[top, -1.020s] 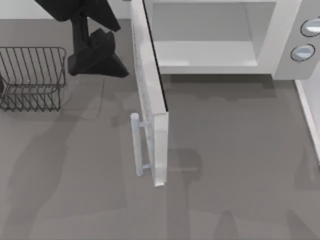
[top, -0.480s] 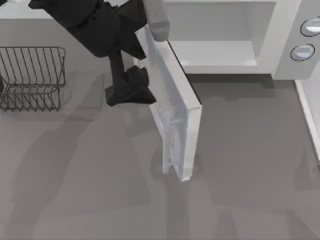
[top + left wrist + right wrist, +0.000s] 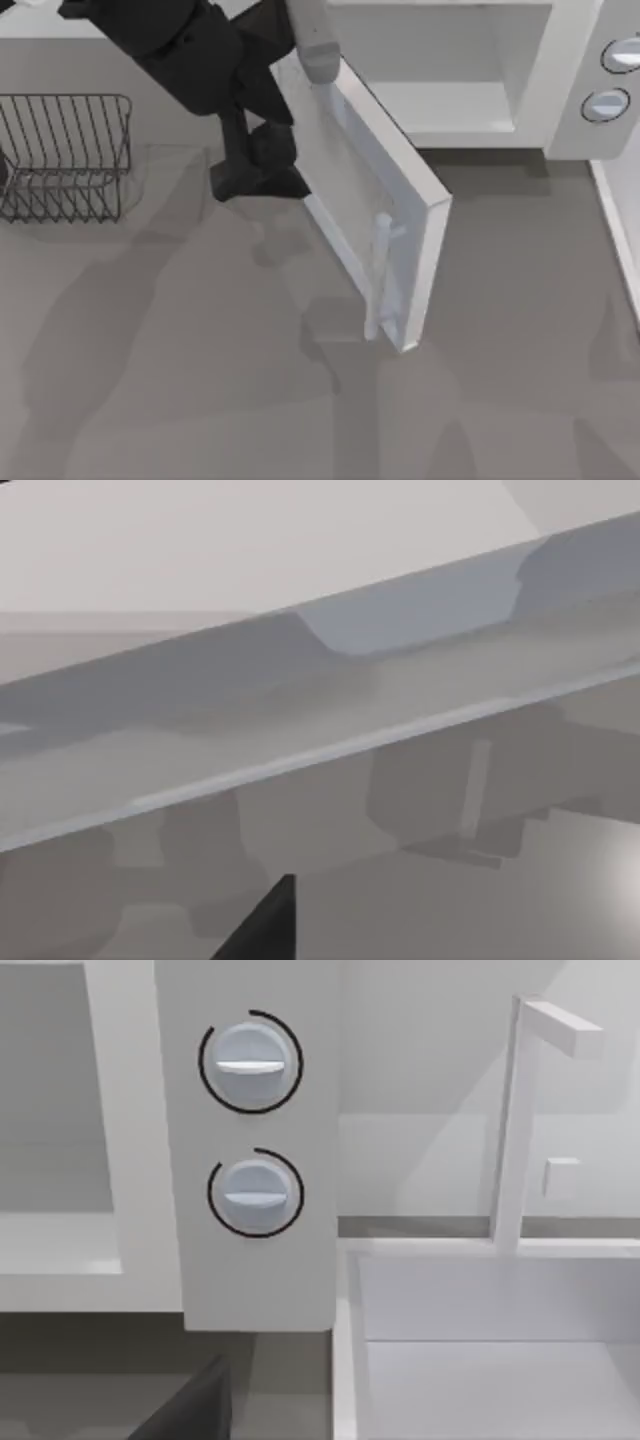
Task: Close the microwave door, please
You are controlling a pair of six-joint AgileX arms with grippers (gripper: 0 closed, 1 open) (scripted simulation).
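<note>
The microwave door [image 3: 372, 205] stands partly swung, hinged at the upper middle of the top view and angling down toward the centre, its free edge with the pale bar handle [image 3: 381, 275] still well clear of the cabinet; my left gripper [image 3: 262, 172], a dark shape in the upper left of the top view, sits against the door's outer face, and whether its jaws are spread or pressed together I cannot tell; they pinch nothing that I can see. My judgement: the closing is well short of midway, with the rest of the swing and the final seating left to do. The microwave [image 3: 575, 100] fills the upper right of the top view, its white cavity open, two round knobs [image 3: 250, 1060] on its side panel in the right wrist view. My right arm is parked off to the right, facing those knobs. A wire rack [image 3: 65, 155] stands at the left edge; the table [image 3: 180, 380] is flat mottled grey, bare in the lower half; a white ledge [image 3: 480, 1340] adjoins the microwave.
</note>
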